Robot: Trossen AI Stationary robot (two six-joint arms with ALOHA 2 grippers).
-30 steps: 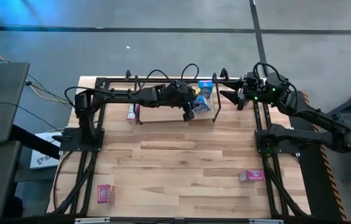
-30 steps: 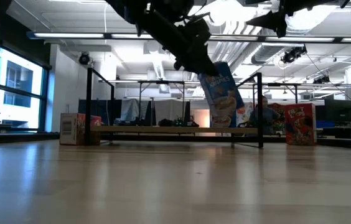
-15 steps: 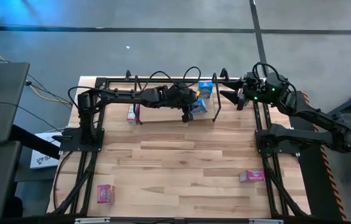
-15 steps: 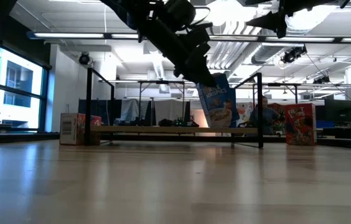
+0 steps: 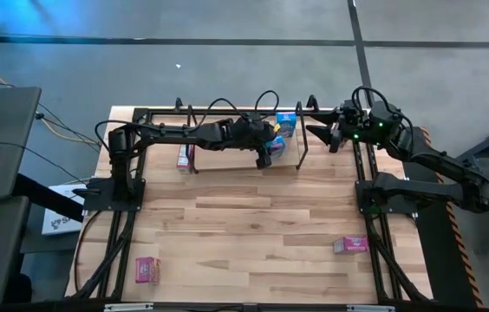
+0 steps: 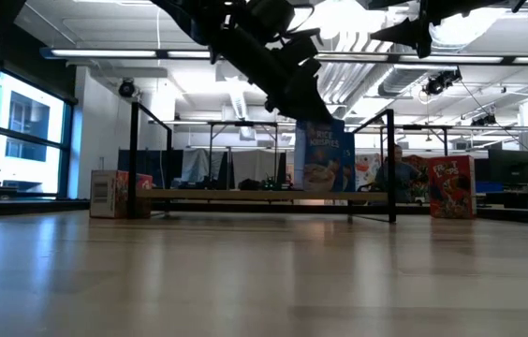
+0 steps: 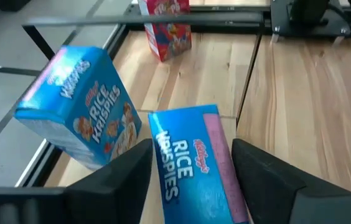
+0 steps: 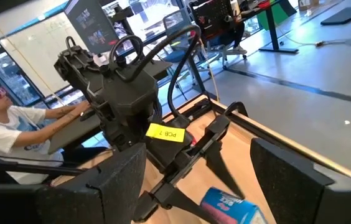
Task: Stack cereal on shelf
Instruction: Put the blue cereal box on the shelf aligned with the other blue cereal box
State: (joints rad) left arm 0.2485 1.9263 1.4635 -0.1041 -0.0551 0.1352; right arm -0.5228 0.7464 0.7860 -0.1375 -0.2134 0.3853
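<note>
Blue box (image 7: pixel 191 162) w/ white letters, pink edge betw. black left gripper (image 7: pixel 191 171) fingers; red box (image 7: pixel 166 25) beyond; pale wood tabletop (image 7: pixel 312 93).

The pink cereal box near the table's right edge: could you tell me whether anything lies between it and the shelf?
Nothing visible does. Bare tabletop separates the pink cereal box from the shelf. The left gripper sits over a blue box at the shelf; the right gripper waits beyond the shelf's right end.
</note>
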